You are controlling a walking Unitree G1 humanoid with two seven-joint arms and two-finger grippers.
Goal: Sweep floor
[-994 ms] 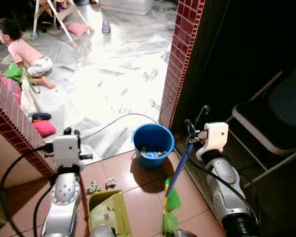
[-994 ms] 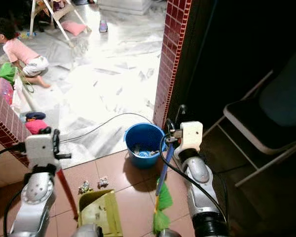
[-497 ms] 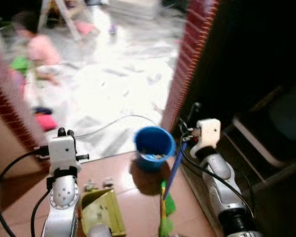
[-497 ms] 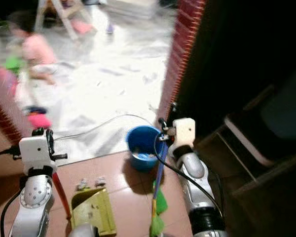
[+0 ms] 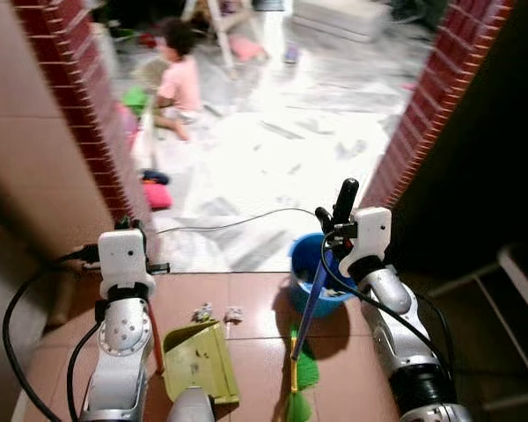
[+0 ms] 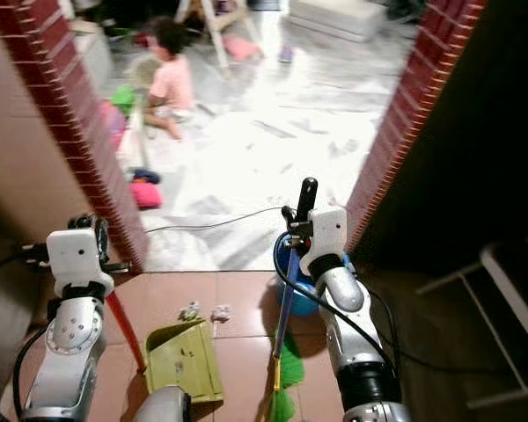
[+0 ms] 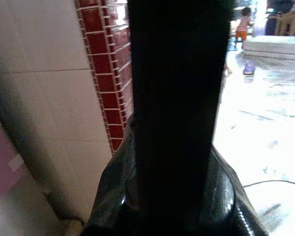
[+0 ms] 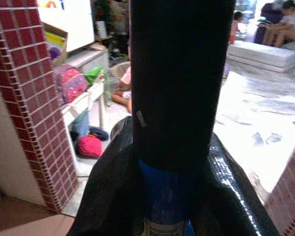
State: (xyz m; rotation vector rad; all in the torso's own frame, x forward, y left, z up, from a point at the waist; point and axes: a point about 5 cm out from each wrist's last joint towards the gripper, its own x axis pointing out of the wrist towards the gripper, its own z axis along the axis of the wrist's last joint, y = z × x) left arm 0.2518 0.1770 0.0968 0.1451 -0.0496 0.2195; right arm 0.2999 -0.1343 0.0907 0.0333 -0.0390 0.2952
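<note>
While both arms are raised in the lower part of the left eye view, the right gripper [image 5: 333, 220] sits right of centre, its fingers pressed around the blue broom handle [image 5: 315, 292]. That handle slants down to green bristles [image 5: 304, 374] at the bottom centre, on the terracotta tile floor [image 5: 255, 308]. A blue bucket [image 5: 301, 259] stands just behind the handle, partly hidden by the right arm. The left gripper [image 5: 128, 230] is at lower left, clamped on a red dustpan handle [image 5: 155, 338]; the yellow-green dustpan [image 5: 199, 362] lies on the tiles at bottom centre. Two small bits of crumpled litter [image 5: 217, 313] lie just above the dustpan's far edge. A grey cable [image 5: 238, 221] curves across the pale marble floor [image 5: 290, 149] beyond. Red brick pillars [image 5: 79, 97] frame the opening on both sides. A child in a pink shirt [image 5: 180, 83] sits in the upper left centre.

Right eye view: same layout; a folding chair's frame [image 6: 510, 290] shows at the right edge.

Left wrist view: the dark top end of the dustpan handle fills the centre, held between the fingers. Red brick edging [image 7: 105, 73] and beige wall tile stand beside it.

Right wrist view: the black top end of the blue handle [image 8: 162, 201] is held between the fingers. A pink backpack [image 8: 71, 83] sits at left.
</note>
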